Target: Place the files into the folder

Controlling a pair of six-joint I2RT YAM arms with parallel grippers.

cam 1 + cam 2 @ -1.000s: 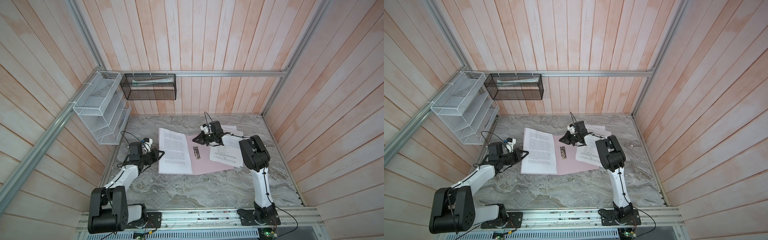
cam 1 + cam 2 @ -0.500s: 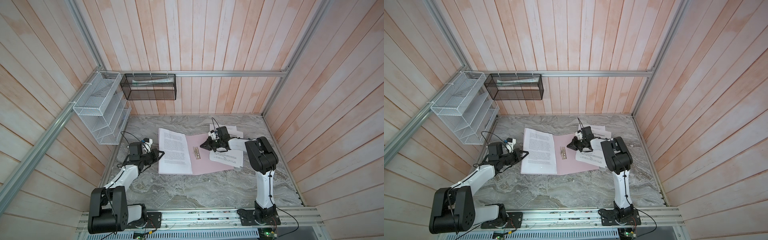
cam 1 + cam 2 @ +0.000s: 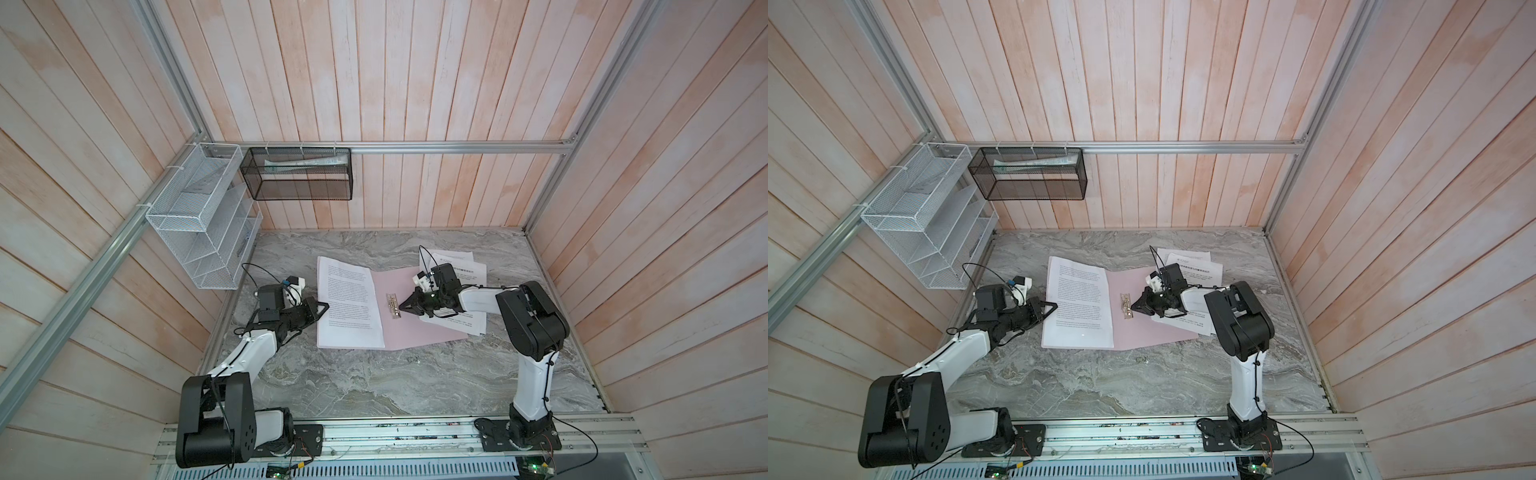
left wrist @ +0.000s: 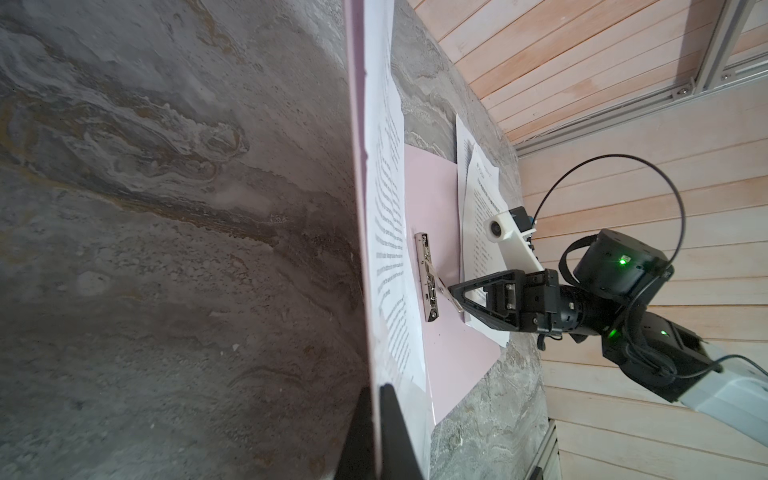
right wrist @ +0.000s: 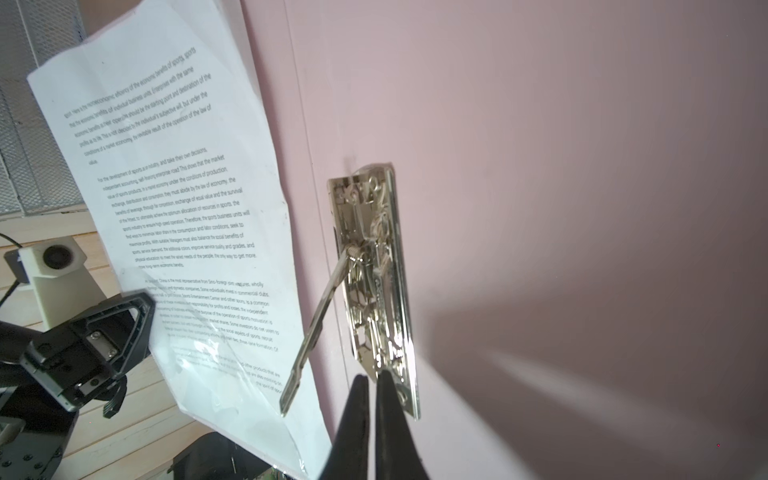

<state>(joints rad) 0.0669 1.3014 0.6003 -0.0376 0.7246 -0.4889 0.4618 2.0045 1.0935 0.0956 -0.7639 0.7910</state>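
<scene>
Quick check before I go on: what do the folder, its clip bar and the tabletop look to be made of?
The folder: thin matte pink card or plastic, flat, no glare. The clip bar: polished metal, silvery with mirror glints. The tabletop: grey veined marble look; real stone or print, cannot tell.

Through the right wrist camera I can read English print on the printed sheet (image 5: 174,199) lying on the folder (image 5: 540,166): one paragraph speaks of "the economic benefits of sports" and ends in "the law of value", and the next opens "For the development of sports as an industry, and take their own decisions". The loose sheets (image 3: 465,270) carry a bold heading in both top views, but it is too small for me to read.
</scene>
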